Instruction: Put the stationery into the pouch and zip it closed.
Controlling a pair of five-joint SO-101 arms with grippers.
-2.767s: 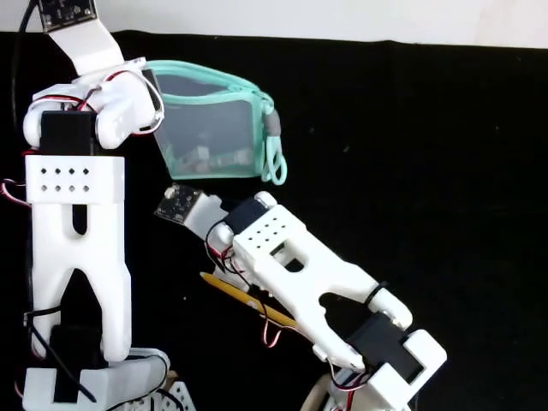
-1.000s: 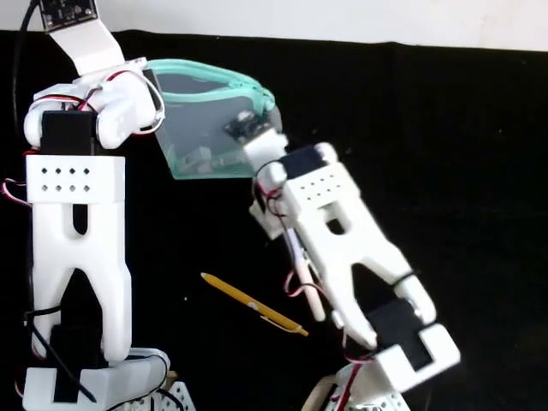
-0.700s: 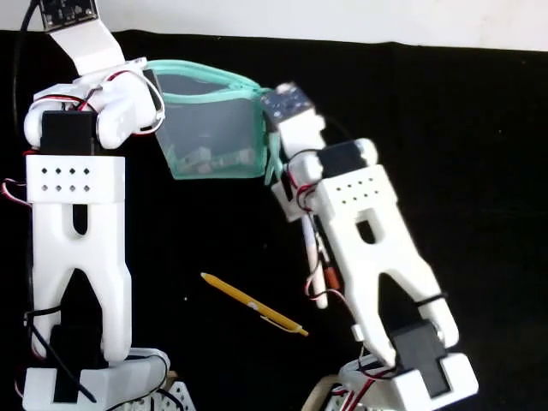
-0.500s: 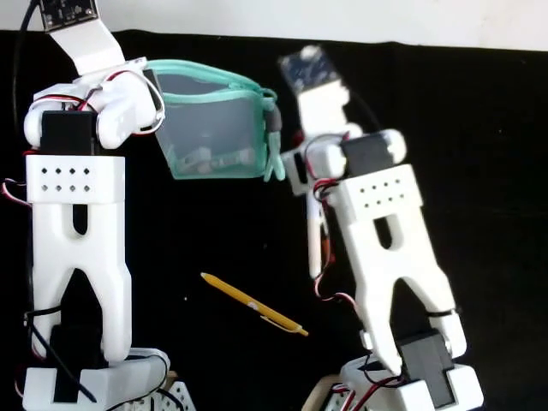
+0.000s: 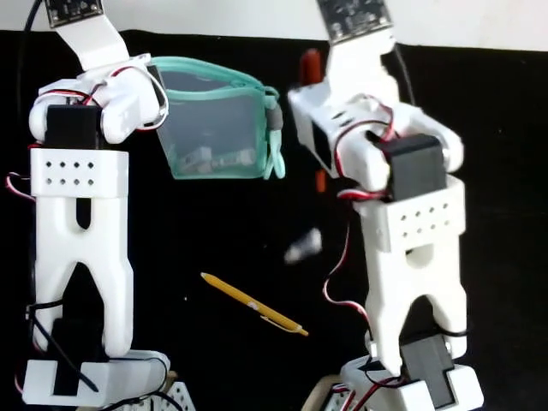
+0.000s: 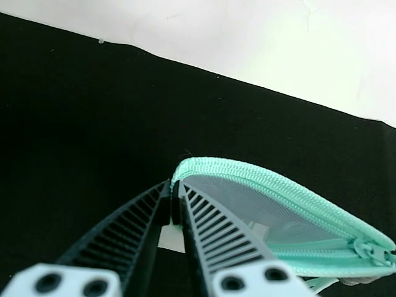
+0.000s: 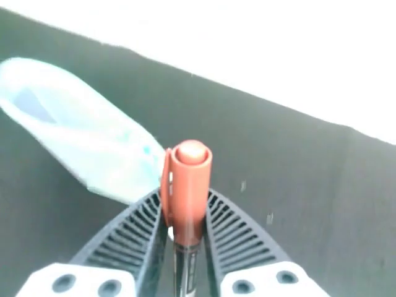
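The pouch (image 5: 218,128) rim is being pinched between the left gripper's (image 6: 174,190) pressed-together fingers. A red-capped pen (image 7: 189,162) is being clamped by the right gripper (image 7: 184,198), the pouch lying just beside those fingers. The step is likely being done well only if the pen is being steered end-first over the open mouth before release.

Left arm (image 5: 79,223): stretched forward, wrist bent over at the far end.
Left gripper (image 6: 172,189): fingers pressed together on the pouch (image 6: 266,182) rim.
Right arm (image 5: 415,240): stretched forward, wrist raised.
Right gripper (image 7: 184,197): fingers clamped around the pen (image 7: 188,164), whose cap is past the fingertips.
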